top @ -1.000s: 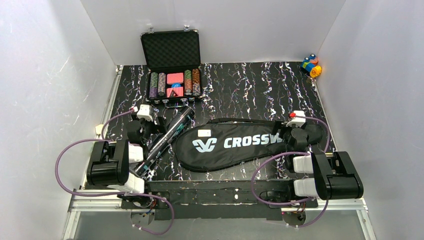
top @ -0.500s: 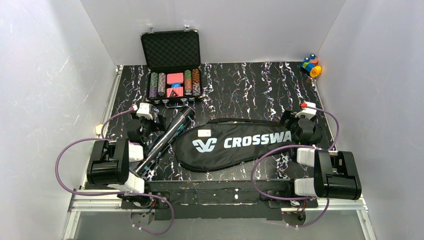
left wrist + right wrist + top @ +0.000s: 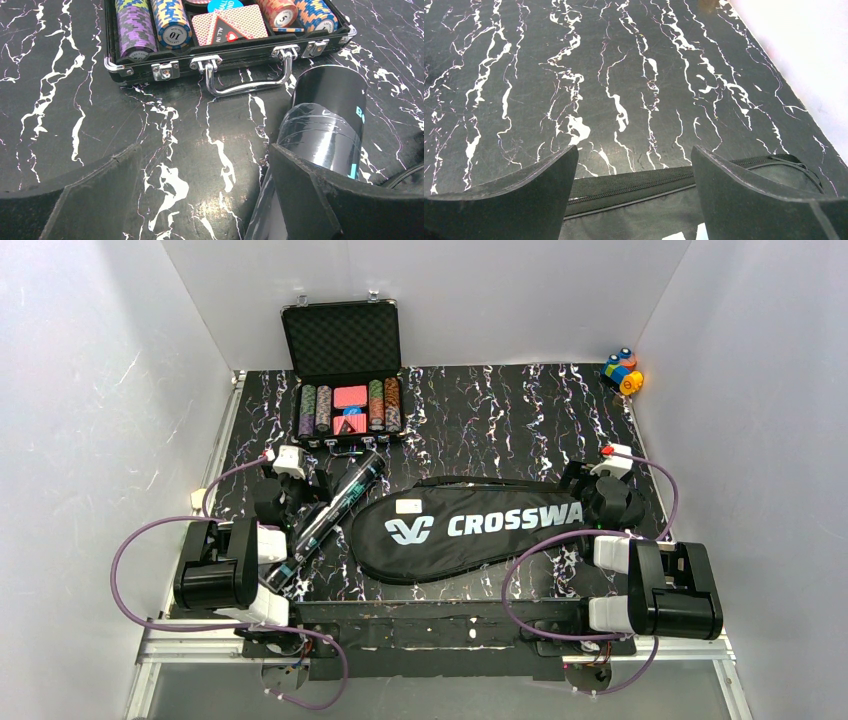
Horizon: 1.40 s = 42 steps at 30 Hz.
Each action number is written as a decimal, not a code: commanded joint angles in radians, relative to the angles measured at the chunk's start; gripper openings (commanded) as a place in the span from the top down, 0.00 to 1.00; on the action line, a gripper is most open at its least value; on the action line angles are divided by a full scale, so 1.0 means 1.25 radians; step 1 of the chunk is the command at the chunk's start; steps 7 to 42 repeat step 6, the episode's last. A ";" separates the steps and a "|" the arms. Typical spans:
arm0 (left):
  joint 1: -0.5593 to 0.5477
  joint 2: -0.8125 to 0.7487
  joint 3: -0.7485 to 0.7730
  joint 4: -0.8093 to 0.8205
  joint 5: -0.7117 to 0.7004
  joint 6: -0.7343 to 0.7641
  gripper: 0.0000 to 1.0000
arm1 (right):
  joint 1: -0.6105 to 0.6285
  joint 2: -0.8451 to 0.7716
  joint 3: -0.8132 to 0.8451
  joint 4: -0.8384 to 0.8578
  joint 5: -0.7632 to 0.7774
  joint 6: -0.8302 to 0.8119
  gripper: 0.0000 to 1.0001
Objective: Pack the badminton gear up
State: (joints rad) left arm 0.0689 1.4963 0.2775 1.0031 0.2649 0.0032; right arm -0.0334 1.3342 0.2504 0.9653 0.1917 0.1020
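The black CROSSWAY bag lies flat across the middle of the table, and its zip edge shows in the right wrist view. The long black tube with teal print lies slanted left of the bag. My left gripper is open and empty over bare table, with the tube just outside its right finger. My right gripper is open and empty above the bag's right end. No rackets or shuttlecocks are in view.
An open black case of poker chips stands at the back left, close ahead of my left gripper. Colourful toy blocks sit in the back right corner. White walls enclose the table on three sides.
My right gripper drew back and to the right off the bag's lettering, then stopped. The tube's far end shifted slightly left. The left arm has hardly moved.
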 commanded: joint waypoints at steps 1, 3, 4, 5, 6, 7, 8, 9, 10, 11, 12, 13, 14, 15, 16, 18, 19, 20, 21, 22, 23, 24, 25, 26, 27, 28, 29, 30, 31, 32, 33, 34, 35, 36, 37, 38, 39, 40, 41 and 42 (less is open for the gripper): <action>0.001 -0.005 0.016 0.006 -0.013 0.008 0.02 | -0.002 -0.013 -0.001 0.021 -0.001 0.005 0.09; 0.000 -0.005 0.017 0.005 -0.014 0.010 0.02 | -0.003 -0.013 -0.001 0.021 -0.001 0.004 0.08; 0.001 -0.006 0.016 0.005 -0.014 0.010 0.02 | -0.003 -0.013 -0.001 0.021 -0.003 0.005 0.09; 0.001 -0.006 0.014 0.007 -0.014 0.010 0.02 | -0.003 -0.013 -0.001 0.021 0.000 0.005 0.09; 0.002 -0.008 0.013 0.010 -0.013 0.008 0.02 | -0.003 -0.013 -0.001 0.021 -0.002 0.005 0.09; 0.002 -0.008 0.013 0.010 -0.013 0.008 0.02 | -0.003 -0.013 -0.001 0.021 -0.002 0.005 0.09; 0.002 -0.008 0.013 0.010 -0.013 0.008 0.02 | -0.003 -0.013 -0.001 0.021 -0.002 0.005 0.09; 0.002 -0.008 0.013 0.010 -0.013 0.008 0.02 | -0.003 -0.013 -0.001 0.021 -0.002 0.005 0.09; 0.002 -0.008 0.013 0.010 -0.013 0.008 0.02 | -0.003 -0.013 -0.001 0.021 -0.002 0.005 0.09; 0.002 -0.008 0.013 0.010 -0.013 0.008 0.02 | -0.003 -0.013 -0.001 0.021 -0.002 0.005 0.09; 0.002 -0.008 0.013 0.010 -0.013 0.008 0.02 | -0.003 -0.013 -0.001 0.021 -0.002 0.005 0.09; 0.002 -0.008 0.013 0.010 -0.013 0.008 0.02 | -0.003 -0.013 -0.001 0.021 -0.002 0.005 0.09; 0.002 -0.008 0.013 0.010 -0.013 0.008 0.02 | -0.003 -0.013 -0.001 0.021 -0.002 0.005 0.09; 0.002 -0.008 0.013 0.010 -0.013 0.008 0.02 | -0.003 -0.013 -0.001 0.021 -0.002 0.005 0.09; 0.002 -0.008 0.013 0.010 -0.013 0.008 0.02 | -0.003 -0.013 -0.001 0.021 -0.002 0.005 0.09; 0.002 -0.008 0.013 0.010 -0.013 0.008 0.02 | -0.003 -0.013 -0.001 0.021 -0.002 0.005 0.09; 0.002 -0.008 0.013 0.010 -0.013 0.008 0.02 | -0.003 -0.013 -0.001 0.021 -0.002 0.005 0.09; 0.002 -0.008 0.013 0.010 -0.013 0.008 0.02 | -0.003 -0.013 -0.001 0.021 -0.002 0.005 0.09; 0.002 -0.008 0.013 0.010 -0.013 0.008 0.02 | -0.003 -0.013 -0.001 0.021 -0.002 0.005 0.09; 0.002 -0.008 0.013 0.010 -0.013 0.008 0.02 | -0.003 -0.013 -0.001 0.021 -0.002 0.005 0.09; 0.002 -0.008 0.013 0.010 -0.013 0.008 0.02 | -0.003 -0.013 -0.001 0.021 -0.002 0.005 0.09; 0.002 -0.008 0.013 0.010 -0.013 0.008 0.02 | -0.003 -0.013 -0.001 0.021 -0.002 0.005 0.09; 0.002 -0.008 0.013 0.010 -0.013 0.008 0.02 | -0.003 -0.013 -0.001 0.021 -0.002 0.005 0.09; 0.002 -0.008 0.013 0.010 -0.013 0.008 0.02 | -0.003 -0.013 -0.001 0.021 -0.002 0.005 0.09; 0.002 -0.008 0.013 0.010 -0.013 0.008 0.02 | -0.003 -0.013 -0.001 0.021 -0.002 0.005 0.09; 0.002 -0.008 0.013 0.010 -0.013 0.008 0.02 | -0.003 -0.013 -0.001 0.021 -0.002 0.005 0.09; 0.002 -0.008 0.013 0.010 -0.013 0.008 0.02 | -0.003 -0.013 -0.001 0.021 -0.002 0.005 0.09; 0.002 -0.008 0.013 0.010 -0.013 0.008 0.02 | -0.003 -0.013 -0.001 0.021 -0.002 0.005 0.09; 0.002 -0.008 0.013 0.010 -0.013 0.008 0.02 | -0.003 -0.013 -0.001 0.021 -0.002 0.005 0.09; 0.002 -0.008 0.013 0.010 -0.013 0.008 0.02 | -0.003 -0.013 -0.001 0.021 -0.002 0.005 0.09; 0.002 -0.008 0.013 0.010 -0.013 0.008 0.02 | -0.003 -0.013 -0.001 0.021 -0.002 0.005 0.09; 0.002 -0.008 0.013 0.010 -0.013 0.008 0.02 | -0.003 -0.013 -0.001 0.021 -0.002 0.005 0.09; 0.002 -0.008 0.013 0.010 -0.013 0.008 0.02 | -0.003 -0.013 -0.001 0.021 -0.002 0.005 0.09; 0.002 -0.008 0.013 0.010 -0.013 0.008 0.02 | -0.003 -0.013 -0.001 0.021 -0.002 0.005 0.09; 0.002 -0.008 0.013 0.010 -0.013 0.008 0.02 | -0.003 -0.013 -0.001 0.021 -0.002 0.005 0.09; 0.002 -0.008 0.013 0.010 -0.013 0.008 0.02 | -0.003 -0.013 -0.001 0.021 -0.002 0.005 0.09; 0.002 -0.008 0.013 0.010 -0.013 0.008 0.02 | -0.003 -0.013 -0.001 0.021 -0.002 0.005 0.09; 0.002 -0.008 0.013 0.010 -0.013 0.008 0.02 | -0.003 -0.013 -0.001 0.021 -0.002 0.005 0.09; 0.002 -0.008 0.013 0.010 -0.013 0.008 0.02 | -0.003 -0.013 -0.001 0.021 -0.002 0.005 0.09; 0.002 -0.008 0.013 0.010 -0.013 0.008 0.02 | -0.003 -0.013 -0.001 0.021 -0.002 0.005 0.09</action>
